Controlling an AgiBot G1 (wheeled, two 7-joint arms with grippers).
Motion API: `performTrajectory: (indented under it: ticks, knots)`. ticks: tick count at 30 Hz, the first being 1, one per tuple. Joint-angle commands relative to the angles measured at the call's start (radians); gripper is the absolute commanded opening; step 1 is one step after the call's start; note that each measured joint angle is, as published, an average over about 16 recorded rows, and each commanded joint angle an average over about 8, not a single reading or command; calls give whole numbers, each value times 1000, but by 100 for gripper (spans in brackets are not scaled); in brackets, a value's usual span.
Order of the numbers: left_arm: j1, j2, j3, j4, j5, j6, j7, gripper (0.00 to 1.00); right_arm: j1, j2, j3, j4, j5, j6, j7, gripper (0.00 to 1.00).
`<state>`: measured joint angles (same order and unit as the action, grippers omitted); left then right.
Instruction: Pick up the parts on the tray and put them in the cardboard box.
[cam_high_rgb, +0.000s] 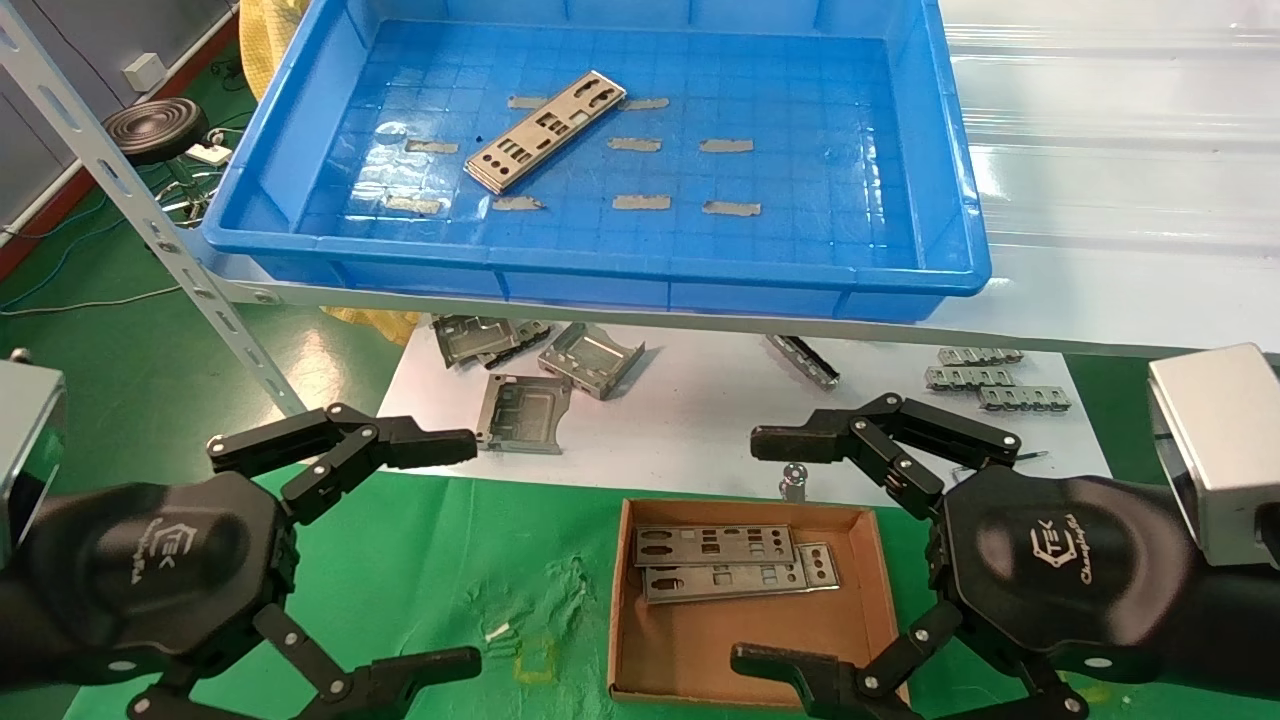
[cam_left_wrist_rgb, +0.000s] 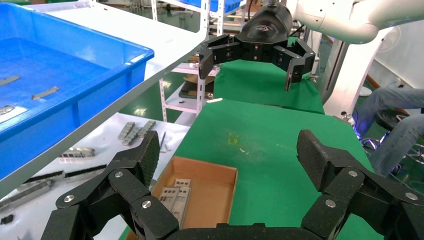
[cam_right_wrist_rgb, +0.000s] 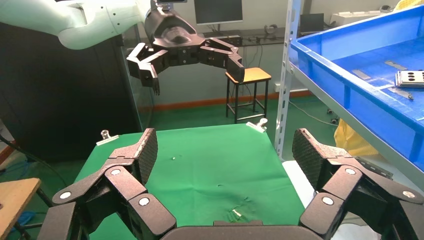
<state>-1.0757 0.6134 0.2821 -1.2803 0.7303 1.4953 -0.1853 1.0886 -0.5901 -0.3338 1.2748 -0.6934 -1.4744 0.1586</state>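
Note:
The blue tray (cam_high_rgb: 930, 150) sits on the shelf ahead, and one silver plate (cam_high_rgb: 545, 130) lies tilted in its left half. This plate (cam_right_wrist_rgb: 410, 78) also shows in the right wrist view. Below the shelf, the cardboard box (cam_high_rgb: 740, 635) rests on the green cloth and holds two plates (cam_high_rgb: 715, 546), (cam_high_rgb: 745, 582) one partly on top of the other. My left gripper (cam_high_rgb: 470, 552) hovers open and empty to the left of the box. My right gripper (cam_high_rgb: 752, 550) is open and empty over the box. The left wrist view shows the box (cam_left_wrist_rgb: 210, 195) and its plates (cam_left_wrist_rgb: 175, 197) between the left gripper's (cam_left_wrist_rgb: 230, 150) fingers.
Folded metal brackets (cam_high_rgb: 590, 355), (cam_high_rgb: 522, 410) and small connector strips (cam_high_rgb: 990, 385) lie on a white sheet under the shelf. Grey tape strips (cam_high_rgb: 640, 202) dot the tray floor. A slotted shelf upright (cam_high_rgb: 150, 220) slants down the left side.

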Motion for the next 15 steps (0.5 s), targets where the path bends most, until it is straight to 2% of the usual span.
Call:
performTrajectory:
  ticks: [1, 15]
  knots:
    - [0, 0, 0, 0, 0, 0, 0, 100, 0, 0, 0, 0, 0, 0, 0, 100]
    - [0, 0, 0, 0, 0, 0, 0, 100, 0, 0, 0, 0, 0, 0, 0, 100]
